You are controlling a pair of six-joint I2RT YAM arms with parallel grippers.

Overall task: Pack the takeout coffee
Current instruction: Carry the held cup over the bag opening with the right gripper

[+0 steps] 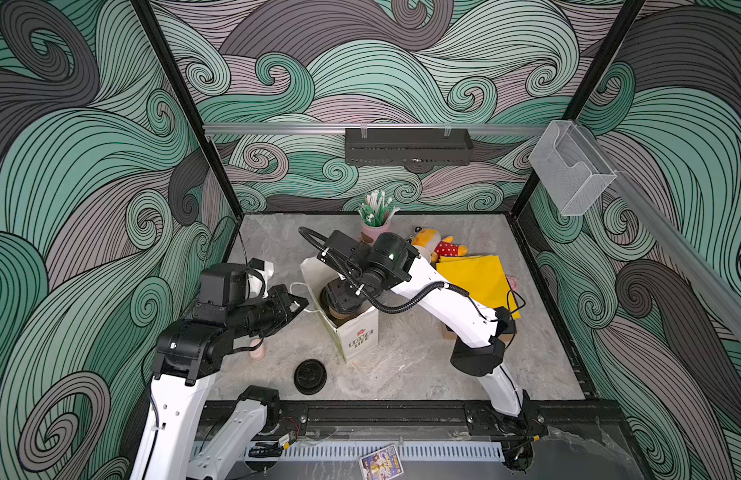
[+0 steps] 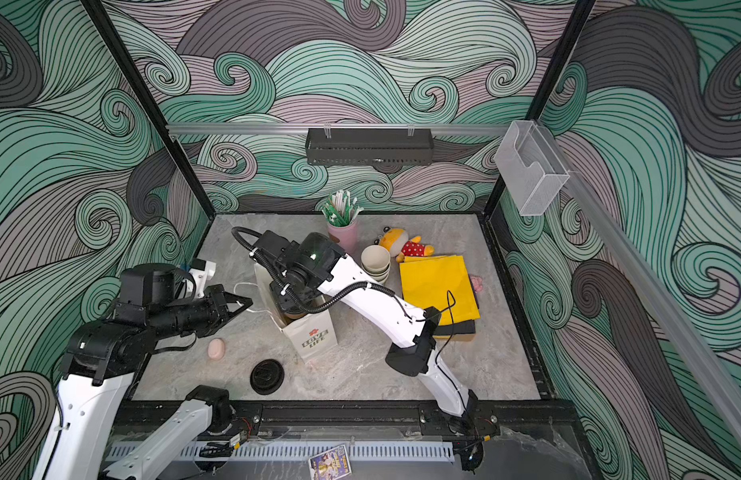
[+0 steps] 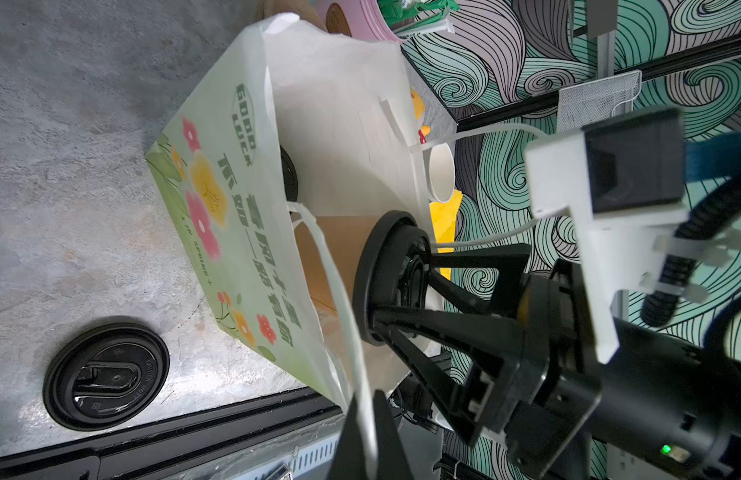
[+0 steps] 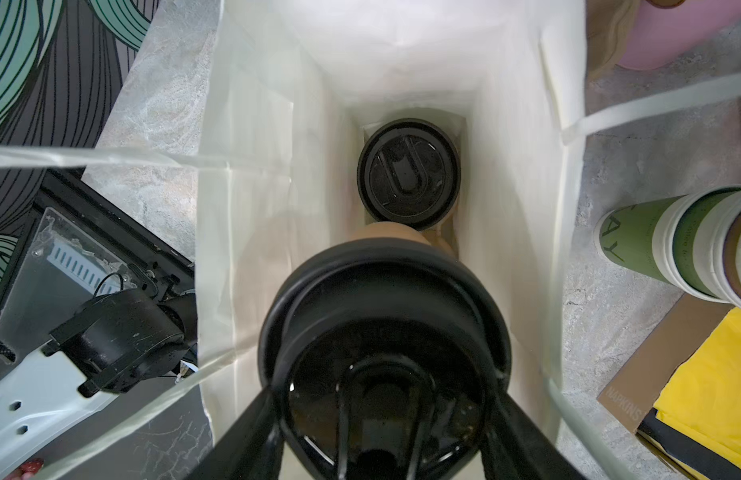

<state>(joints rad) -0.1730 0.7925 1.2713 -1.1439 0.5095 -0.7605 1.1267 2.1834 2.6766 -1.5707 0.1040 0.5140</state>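
A white paper bag (image 1: 356, 336) stands open in the middle of the table. My right gripper (image 4: 385, 395) is shut on the black lid (image 4: 383, 332) of a brown takeout coffee cup (image 3: 327, 257), which hangs in the bag's mouth. A second lidded cup (image 4: 408, 174) stands at the bottom of the bag; only its lid shows. My left gripper (image 3: 365, 409) is shut on the bag's white handle strap (image 3: 348, 316) and holds it out to the left. Both grippers show in both top views, left (image 2: 246, 305) and right (image 1: 344, 299).
A loose black lid (image 2: 267, 376) lies in front of the bag, and a small pink object (image 2: 216, 348) to its left. Behind and right are a stack of lidless cups (image 2: 375, 259), a pink cup of straws (image 2: 342, 232), a plush toy (image 2: 404, 245) and yellow bags (image 2: 437, 286).
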